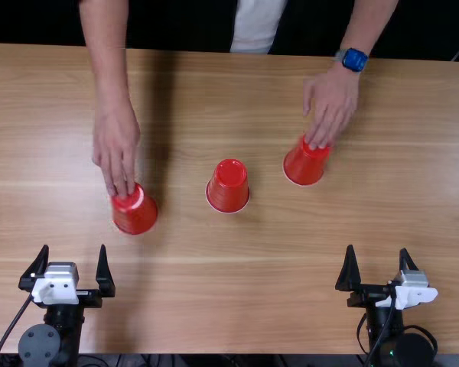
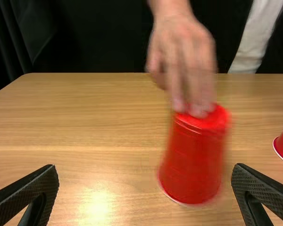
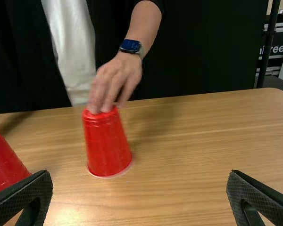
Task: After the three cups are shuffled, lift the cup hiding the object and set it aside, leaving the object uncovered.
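Mid-shuffle, I'd judge: a person's two hands (image 1: pixel 116 145) (image 1: pixel 330 103) touch the upturned red plastic cups at eight o'clock (image 1: pixel 135 212) and two o'clock (image 1: pixel 304 161) of the middle cup (image 1: pixel 228 186). The robot's left hand (image 1: pixel 73 248) and right hand (image 1: pixel 376 250) sit spread open (object hidden, I can't tell where). Next: choose the correct cup.

Wooden table (image 1: pixel 229 99) with upside-down red cups: left cup (image 1: pixel 135 212), middle cup (image 1: pixel 228 187), right cup (image 1: pixel 304 164)
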